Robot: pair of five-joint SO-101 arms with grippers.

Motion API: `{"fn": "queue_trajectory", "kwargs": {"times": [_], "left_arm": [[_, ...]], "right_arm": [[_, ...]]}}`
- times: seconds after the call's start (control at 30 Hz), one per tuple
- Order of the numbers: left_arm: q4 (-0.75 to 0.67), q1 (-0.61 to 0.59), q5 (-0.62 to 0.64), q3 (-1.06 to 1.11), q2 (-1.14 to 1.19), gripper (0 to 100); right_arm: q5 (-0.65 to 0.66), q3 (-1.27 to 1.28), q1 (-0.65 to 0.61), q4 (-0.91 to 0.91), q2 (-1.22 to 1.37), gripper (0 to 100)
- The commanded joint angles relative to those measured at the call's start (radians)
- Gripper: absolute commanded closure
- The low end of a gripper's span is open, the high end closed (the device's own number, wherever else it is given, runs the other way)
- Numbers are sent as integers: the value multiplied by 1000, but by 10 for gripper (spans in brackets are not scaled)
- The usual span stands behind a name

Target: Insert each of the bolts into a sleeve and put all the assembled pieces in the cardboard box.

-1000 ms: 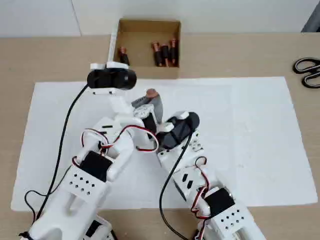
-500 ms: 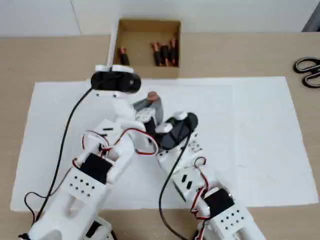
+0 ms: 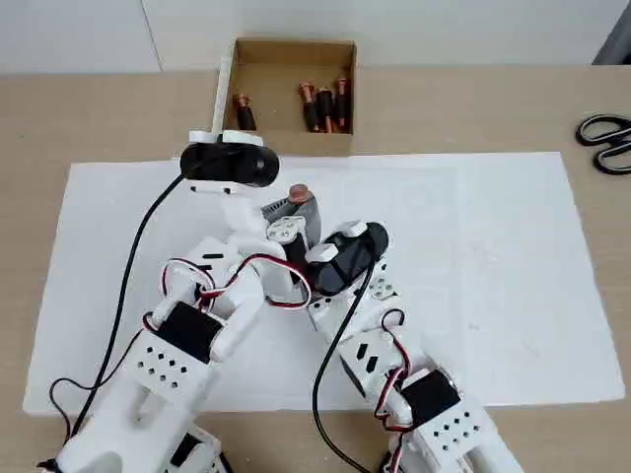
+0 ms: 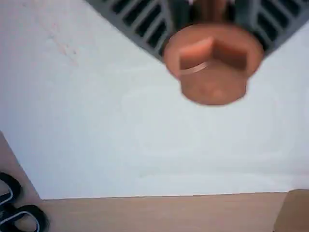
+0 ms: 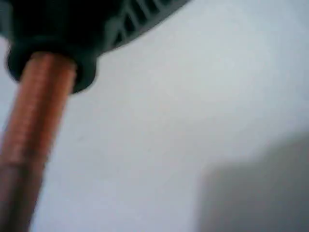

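Left gripper (image 4: 212,7): closed on copper bolt (image 4: 212,67), hex head protruding.
Right gripper (image 5: 72,21): clamped on black sleeve (image 5: 48,60), which the bolt shank enters.
Cardboard box (image 3: 281,79): beyond white sheet (image 3: 493,256); four assembled pieces (image 3: 323,106) inside, one left, three right.
Scissors (image 3: 606,138): far right.

Bolt (image 4: 212,67) matt copper-look plastic; sleeve (image 5: 43,24) matt black; cardboard box (image 3: 296,144) rough; paper sheet (image 3: 493,256) matt; table (image 3: 99,108) smooth wood.

White left arm (image 3: 212,296) leans toward 1 o'clock, left gripper (image 3: 294,211) clamped on a copper-coloured hex-head bolt (image 3: 299,191). White right arm (image 3: 394,365) leans toward 11 o'clock, right gripper (image 5: 72,24) clamped on a black sleeve (image 5: 50,55).
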Motion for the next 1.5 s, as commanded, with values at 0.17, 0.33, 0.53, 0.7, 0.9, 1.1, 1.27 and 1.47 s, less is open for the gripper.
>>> {"fn": "queue_trajectory", "kwargs": {"times": [0.17,0.33,0.53,0.7,0.9,1.1,1.27,1.47], "left_arm": [[141,57,-14,-91,-21,994],[141,55,-14,-88,-17,994],[140,55,-26,-65,-14,994],[140,55,-37,-50,-20,994],[146,57,-37,-45,-20,994],[181,61,-40,-53,-20,994],[181,61,-41,-53,-20,994],[183,64,-41,-47,-20,994]], "right_arm": [[-12,-11,2,-19,-24,995],[-12,-11,2,-19,-24,995],[-12,-11,2,-19,-24,995],[-12,-11,2,-19,-24,995],[-12,-11,2,-19,-24,995],[-12,-11,2,-19,-24,995],[-12,-11,2,-19,-24,995],[-12,-11,2,-19,-24,995]]}}
